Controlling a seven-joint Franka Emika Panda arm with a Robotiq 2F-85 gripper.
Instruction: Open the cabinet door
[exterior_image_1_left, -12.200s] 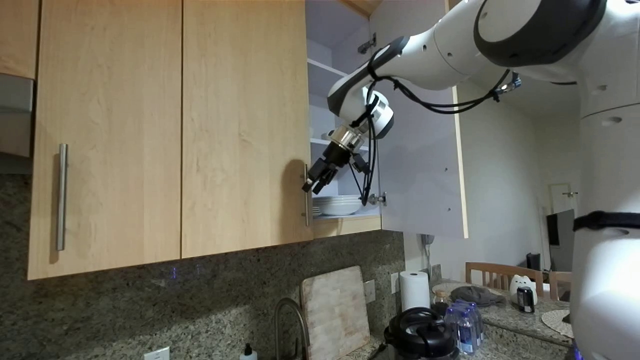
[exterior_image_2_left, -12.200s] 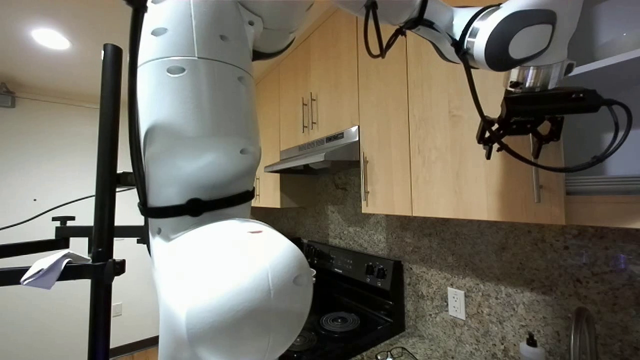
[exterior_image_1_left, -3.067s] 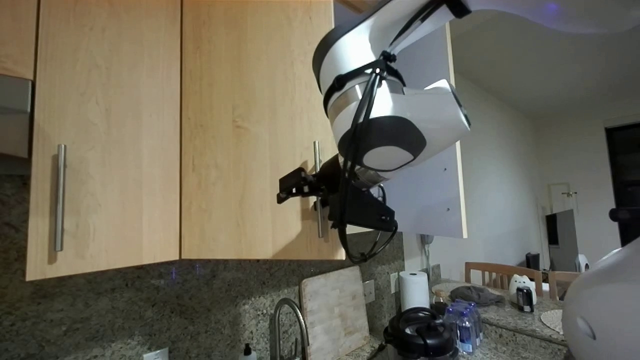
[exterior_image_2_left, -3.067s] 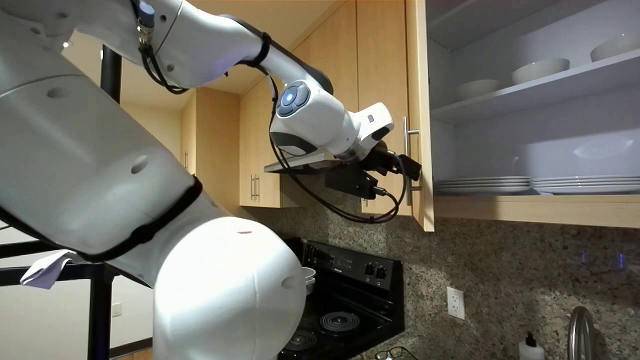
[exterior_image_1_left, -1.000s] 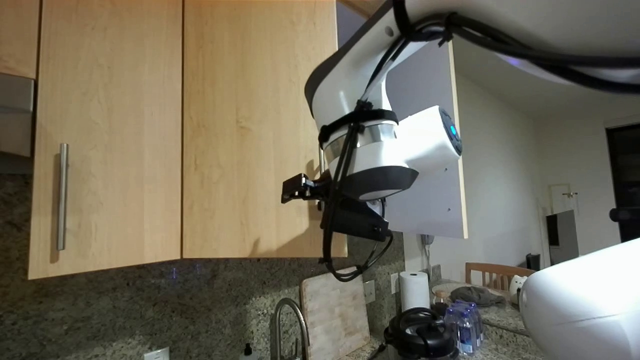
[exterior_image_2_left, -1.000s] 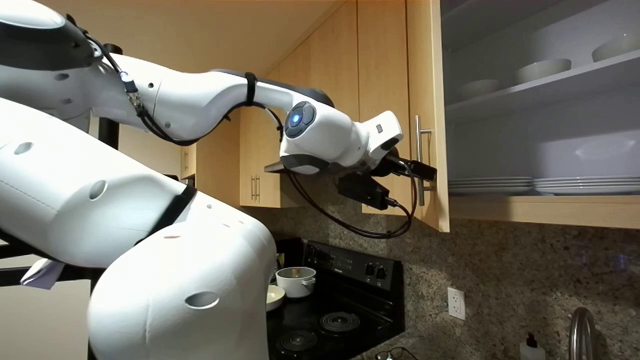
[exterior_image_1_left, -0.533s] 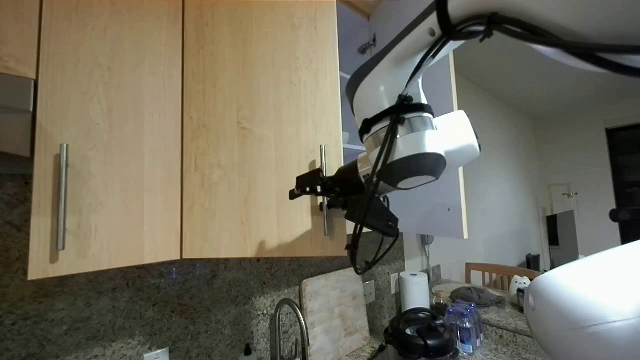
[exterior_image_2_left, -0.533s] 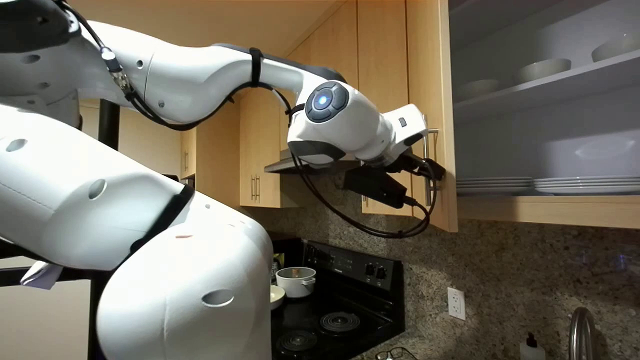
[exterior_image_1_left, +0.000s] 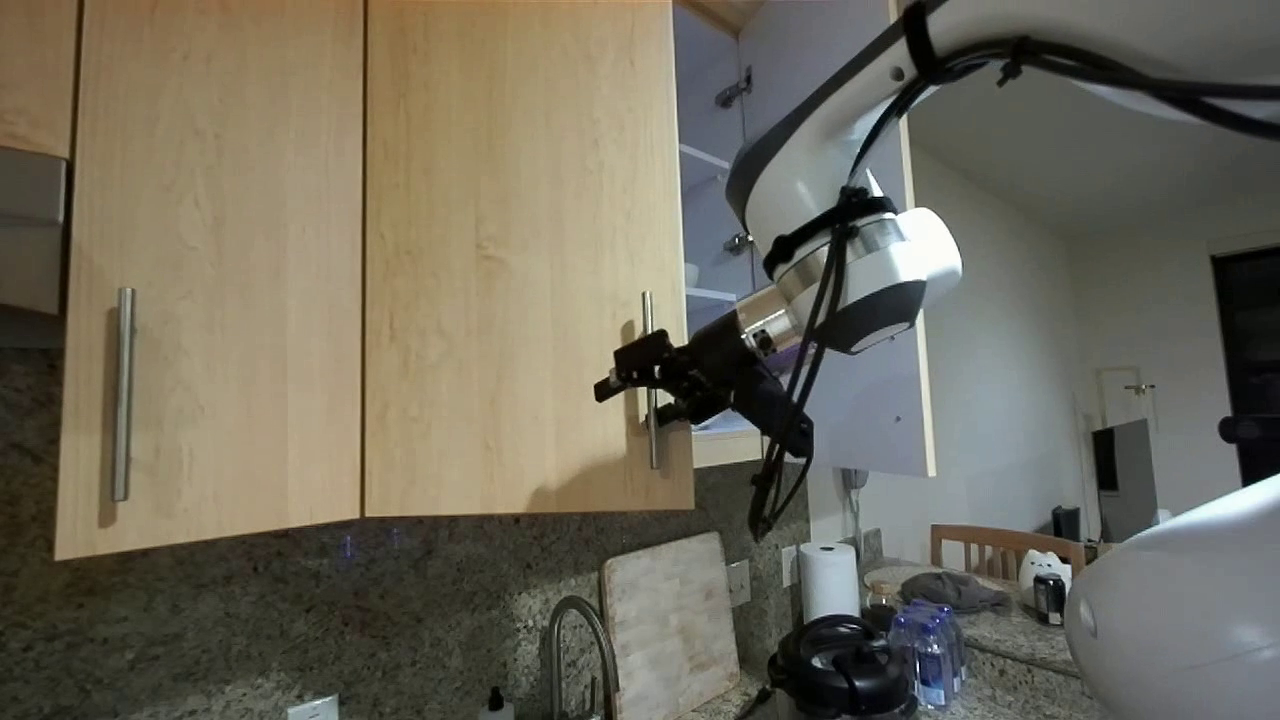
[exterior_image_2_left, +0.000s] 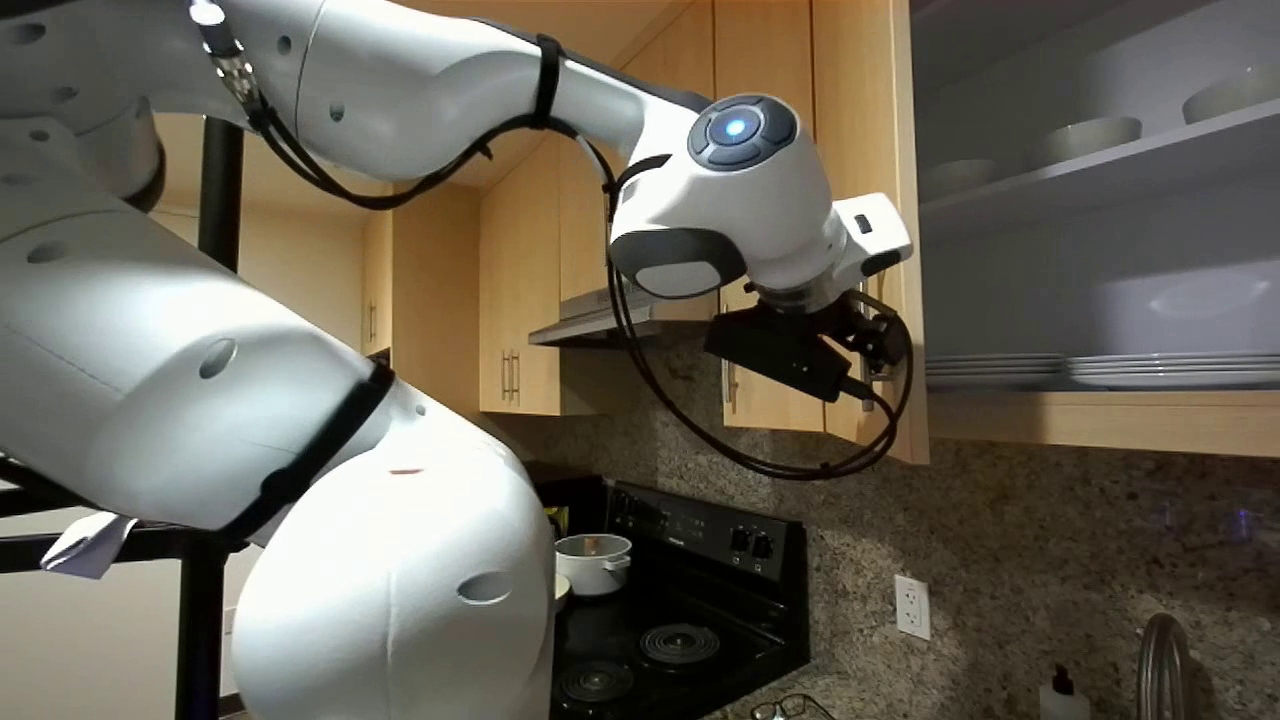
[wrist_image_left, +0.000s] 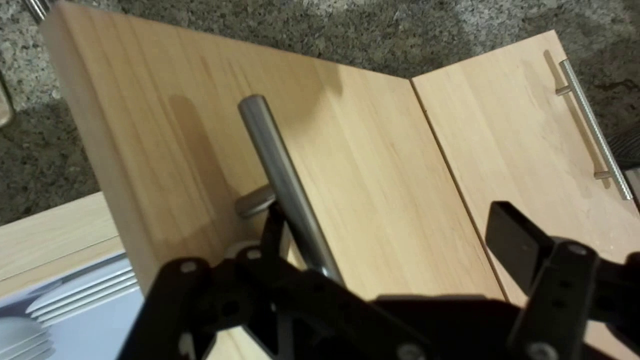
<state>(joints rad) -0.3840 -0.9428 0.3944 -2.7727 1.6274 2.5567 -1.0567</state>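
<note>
The black two-finger gripper (wrist_image_left: 390, 220), fingers wide, straddles the brushed-steel bar handle (wrist_image_left: 274, 150) on the right of the tall pale-wood cabinet door (exterior_image_1_left: 510, 260). The door stands ajar.

1. I'm looking into a kitchen: a stove (exterior_image_2_left: 680, 595) carries a pot (exterior_image_2_left: 591, 572), with a hood (exterior_image_2_left: 588, 325) above.
2. I see a tap (exterior_image_1_left: 577, 603), a cutting board (exterior_image_1_left: 670, 625) and a paper roll (exterior_image_1_left: 829, 582).
3. I can also make out plates (exterior_image_2_left: 1170, 372) and bowls (exterior_image_2_left: 1088, 142) inside a cupboard (exterior_image_2_left: 1120, 418).

No lettering is legible (the stove panel (exterior_image_2_left: 705, 530) and bottles (exterior_image_1_left: 932, 660) are too small to read).
</note>
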